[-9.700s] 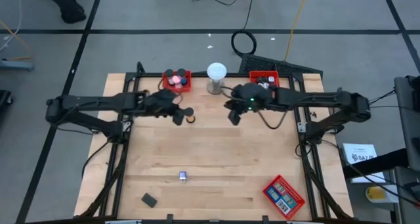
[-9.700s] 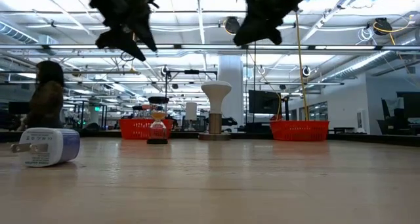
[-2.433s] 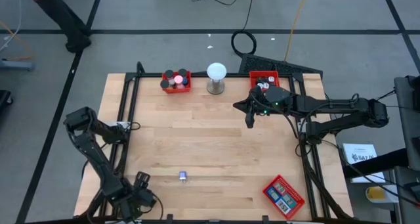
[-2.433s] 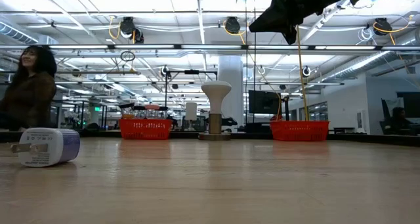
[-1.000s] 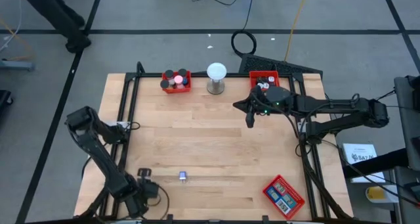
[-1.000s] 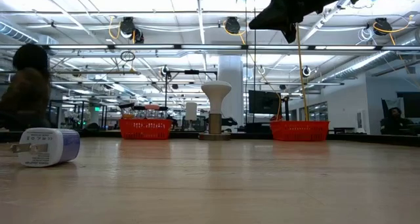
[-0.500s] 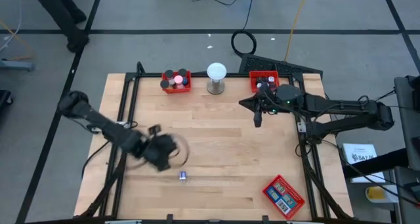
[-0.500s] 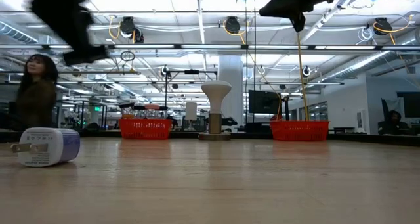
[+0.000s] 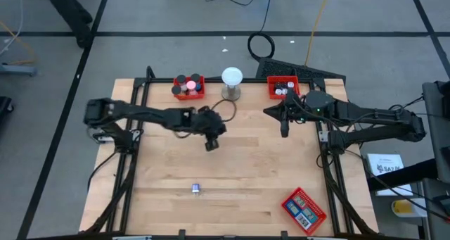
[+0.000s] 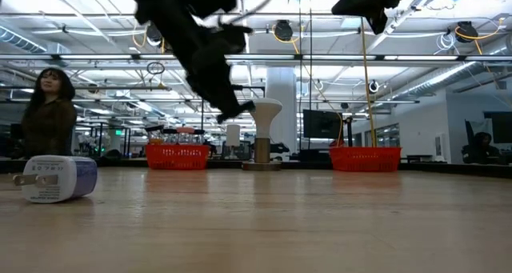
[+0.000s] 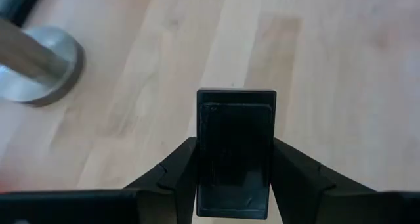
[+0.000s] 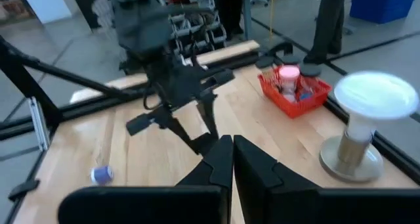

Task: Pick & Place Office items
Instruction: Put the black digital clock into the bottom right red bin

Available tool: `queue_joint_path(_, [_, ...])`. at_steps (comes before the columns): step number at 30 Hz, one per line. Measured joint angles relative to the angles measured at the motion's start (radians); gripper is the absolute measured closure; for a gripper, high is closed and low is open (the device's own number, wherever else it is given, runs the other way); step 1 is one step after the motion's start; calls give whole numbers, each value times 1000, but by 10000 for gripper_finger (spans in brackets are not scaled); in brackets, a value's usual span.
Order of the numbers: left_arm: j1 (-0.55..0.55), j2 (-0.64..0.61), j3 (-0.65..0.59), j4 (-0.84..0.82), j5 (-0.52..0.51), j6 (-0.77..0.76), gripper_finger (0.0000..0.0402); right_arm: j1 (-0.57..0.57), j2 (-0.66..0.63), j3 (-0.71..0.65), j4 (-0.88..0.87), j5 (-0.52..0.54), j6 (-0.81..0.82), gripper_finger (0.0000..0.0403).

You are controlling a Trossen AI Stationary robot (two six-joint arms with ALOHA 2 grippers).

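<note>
The left gripper (image 9: 211, 144) hangs in the air above the counter (image 9: 232, 177), just in front of the white globe lamp (image 9: 231, 83) on its metal base, and its jaws are clamped on a black block (image 11: 235, 152) — a flat, rectangular piece held by its two long sides, standing out ahead of the fingers (image 11: 181, 165). Judging by its hard edges and matte face, it is stiff and light, unlikely to deform or break; the smooth sides could slip in a shallow pinch, so a hold across the narrow width, well down its length as here, looks the safest.

Left of the lamp stands a red tray (image 9: 190, 87) with small hourglasses in it; right of the lamp a second red tray (image 9: 282, 89), and close beside that the right gripper (image 9: 284, 129) waits in the air with its jaws together on nothing.

Well in front of the lamp a small white charger plug (image 10: 56, 179) lies alone on the wood — rigid, rounded, best taken across its flat sides. A third tray (image 9: 304, 207) lies far off toward the front right corner.
</note>
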Motion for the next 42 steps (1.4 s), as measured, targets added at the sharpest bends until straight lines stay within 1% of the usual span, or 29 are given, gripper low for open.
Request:
queue_joint_path(3, [8, 106, 78, -24, 18, 35, 248, 0, -4, 0, -8, 1, 3, 399])
queue_joint_path(6, [3, 212, 191, -33, 26, 75, 248, 0, -3, 0, -19, 1, 3, 399])
queue_joint_path(10, [-3, 350, 334, -63, 67, 117, 248, 0, -2, 0, -21, 1, 0, 399])
queue_joint_path(14, [-13, 463, 449, -132, 88, 182, 248, 0, -2, 0, -20, 1, -1, 399])
queue_joint_path(18, [-36, 538, 510, -199, 89, 247, 248, 0, -2, 0, -20, 1, 0, 399])
queue_joint_path(22, [-63, 571, 521, -208, 91, 260, 245, 0, -2, 0, -20, 1, -1, 399])
queue_joint_path(25, [-81, 579, 522, -209, 91, 252, 221, 0, -2, 0, -20, 2, -1, 399])
queue_joint_path(29, [-104, 570, 522, -229, 64, 237, 182, 0, -2, 0, -20, 3, -1, 399])
queue_joint_path(32, [-117, 528, 520, -283, 36, 233, 163, 0, -2, 0, -21, 4, -1, 399])
queue_joint_path(34, [-118, 485, 520, -324, 16, 192, 163, 0, -2, 0, -20, 4, -1, 399])
queue_joint_path(37, [-106, 404, 489, -341, 32, 129, 190, 0, -1, 0, -21, 5, -1, 399])
queue_joint_path(39, [-99, 332, 444, -325, 38, 99, 226, 0, 5, 1, -20, 6, -1, 399])
queue_joint_path(42, [-93, 200, 322, -247, 38, 60, 294, 0, 27, 1, -19, 9, 1, 399])
